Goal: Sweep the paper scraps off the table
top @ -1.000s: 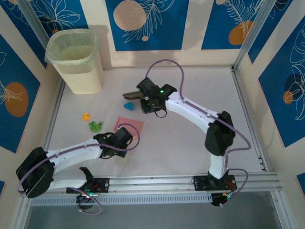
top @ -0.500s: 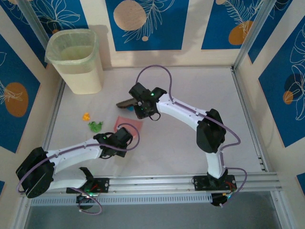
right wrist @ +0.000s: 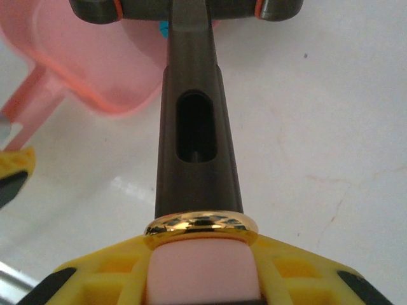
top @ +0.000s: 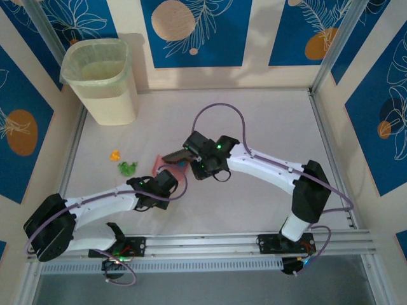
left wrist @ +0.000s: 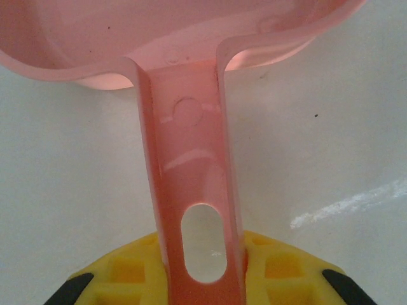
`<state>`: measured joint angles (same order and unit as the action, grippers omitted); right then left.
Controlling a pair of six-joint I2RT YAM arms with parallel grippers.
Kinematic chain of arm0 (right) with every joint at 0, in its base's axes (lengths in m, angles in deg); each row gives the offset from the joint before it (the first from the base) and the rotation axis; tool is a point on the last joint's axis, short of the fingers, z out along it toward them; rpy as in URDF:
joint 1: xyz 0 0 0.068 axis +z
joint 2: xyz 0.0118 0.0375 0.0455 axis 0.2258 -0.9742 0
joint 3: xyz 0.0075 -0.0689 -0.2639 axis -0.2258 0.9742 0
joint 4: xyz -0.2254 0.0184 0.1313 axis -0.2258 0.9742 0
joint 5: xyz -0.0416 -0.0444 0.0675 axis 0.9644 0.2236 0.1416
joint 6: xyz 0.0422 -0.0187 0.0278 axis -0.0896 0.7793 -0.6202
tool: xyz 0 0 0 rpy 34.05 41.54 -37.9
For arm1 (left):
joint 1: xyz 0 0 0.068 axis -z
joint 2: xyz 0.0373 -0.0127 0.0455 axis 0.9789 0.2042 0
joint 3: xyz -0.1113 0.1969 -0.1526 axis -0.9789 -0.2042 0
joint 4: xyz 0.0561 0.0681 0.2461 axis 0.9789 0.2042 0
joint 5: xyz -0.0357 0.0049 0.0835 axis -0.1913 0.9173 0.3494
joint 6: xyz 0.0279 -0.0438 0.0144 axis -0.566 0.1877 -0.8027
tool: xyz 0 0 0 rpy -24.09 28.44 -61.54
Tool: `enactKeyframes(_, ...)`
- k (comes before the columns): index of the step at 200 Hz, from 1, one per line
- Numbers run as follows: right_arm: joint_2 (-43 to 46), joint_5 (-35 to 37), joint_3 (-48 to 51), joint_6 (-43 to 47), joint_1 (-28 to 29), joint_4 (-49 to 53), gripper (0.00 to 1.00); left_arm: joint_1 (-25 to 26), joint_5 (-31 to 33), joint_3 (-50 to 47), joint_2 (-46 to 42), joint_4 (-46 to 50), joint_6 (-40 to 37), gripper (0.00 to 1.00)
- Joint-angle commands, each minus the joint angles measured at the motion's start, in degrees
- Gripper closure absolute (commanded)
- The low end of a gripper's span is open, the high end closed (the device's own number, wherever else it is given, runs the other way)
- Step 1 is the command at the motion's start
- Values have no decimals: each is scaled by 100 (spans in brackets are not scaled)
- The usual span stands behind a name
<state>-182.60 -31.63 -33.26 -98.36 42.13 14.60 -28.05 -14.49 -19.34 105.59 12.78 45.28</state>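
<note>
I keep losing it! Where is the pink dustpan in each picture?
Top external: dustpan near the centre, by the dark brush.
Left wrist: pan across the top, handle running down the middle.
Right wrist: upper left, beside the dark brush handle.
Shared landmark: the pale table beneath it.

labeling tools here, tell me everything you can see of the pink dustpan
The dustpan is translucent pink plastic: a shallow scoop with raised rim and a flat handle with an oval hanging slot. It lies on the table, its handle clamped in the left gripper. The dark brush reaches over its open edge; contact unclear.
</note>
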Motion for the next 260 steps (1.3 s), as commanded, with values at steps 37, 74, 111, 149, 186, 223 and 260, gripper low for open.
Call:
enactKeyframes(37,793,-428,400,-579,48,84,100,29,-131,79,-19,-45,-38,100)
enactKeyframes(74,1332,-785,588,-943,-402,-346,100,28,-243,40,-93,-142,-107,100)
enactKeyframes(111,1241,-888,473,-821,-920,-303,100,28,-266,27,-155,-155,-120,100)
enactKeyframes(149,606,-338,-18,-389,-824,640,100,28,-277,24,-116,-168,-125,100)
enactKeyframes(186,392,-60,26,-318,-408,999,100,33,-271,30,-61,-173,-125,100)
enactKeyframes(223,442,-7,126,-419,59,1303,100,28,-265,51,-16,-188,-125,100)
enactKeyframes(260,628,-61,170,-525,448,1449,100,28,-270,40,-15,-221,-142,100)
